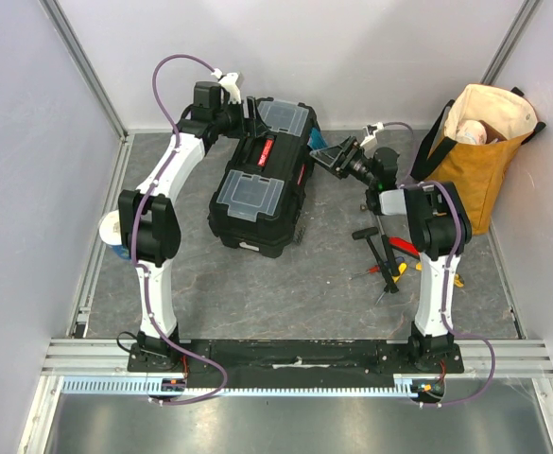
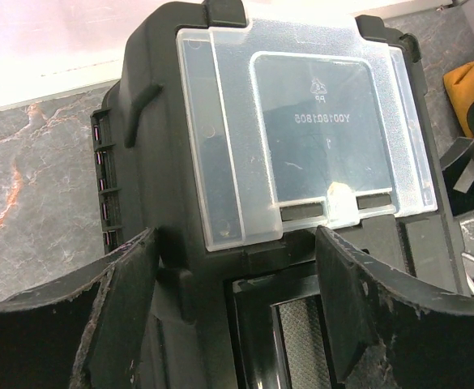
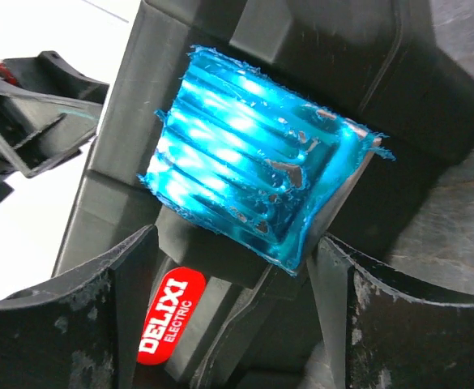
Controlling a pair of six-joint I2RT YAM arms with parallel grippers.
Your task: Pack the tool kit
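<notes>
The tool kit's black toolbox (image 1: pixel 262 180) lies closed on the table, with a red handle panel and two clear-lidded compartments. My left gripper (image 1: pixel 240 109) is at its far left corner. In the left wrist view this gripper (image 2: pixel 237 279) stands open, straddling the box's edge just below a clear lid (image 2: pixel 301 130). My right gripper (image 1: pixel 325 153) is at the box's right side. In the right wrist view it (image 3: pixel 232 279) is open around the wall below the blue latch (image 3: pixel 261 178), beside a red label (image 3: pixel 172 314). A hammer (image 1: pixel 375 241), red-handled pliers (image 1: pixel 404 248) and screwdrivers (image 1: pixel 385 274) lie loose by the right arm.
A mustard-yellow tote bag (image 1: pixel 484 156) stands at the back right against the wall. A small blue-and-white cup (image 1: pixel 112 232) sits behind the left arm's elbow at the left edge. Grey walls close in the table on three sides.
</notes>
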